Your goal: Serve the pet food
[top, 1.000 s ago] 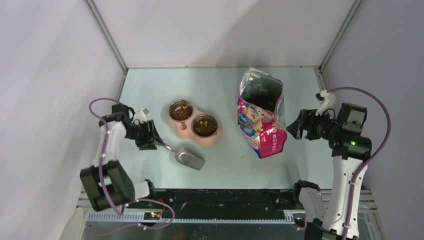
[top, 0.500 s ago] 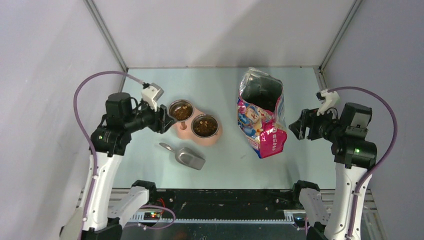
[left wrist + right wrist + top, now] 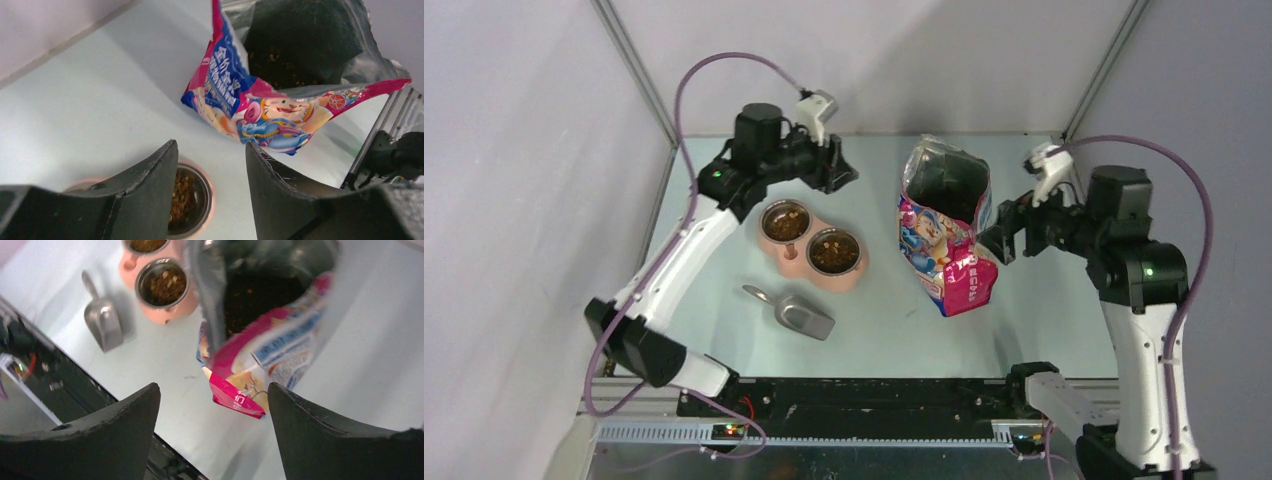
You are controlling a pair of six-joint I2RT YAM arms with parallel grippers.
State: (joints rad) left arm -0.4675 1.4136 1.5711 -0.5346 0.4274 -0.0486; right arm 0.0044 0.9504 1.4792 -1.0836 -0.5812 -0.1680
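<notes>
1. Left gripper (image 3: pixel 844 172) hangs in the upper middle of your top view, over the far part of the table (image 3: pixel 874 330), above the feeder (image 3: pixel 793 263). Its jaws are spread and pinch nothing.
2. Right gripper (image 3: pixel 994 240) sits at centre right, just beside the right side of the bag (image 3: pixel 944 245). Its jaws are spread wide and hold nothing. You cannot tell whether a finger touches the bag.
3. Pet food (image 3: pixel 834 253) lies in both steel bowls of the pink feeder, left of centre. More shows dark inside the bag.
4. Your bag sits right of the feeder, apart from it, mouth open toward the top of the frame.
5. Your scoop (image 3: pixel 802 314) lies flat on the table, just below the feeder, handle pointing upper left, well apart from both grippers.
</notes>
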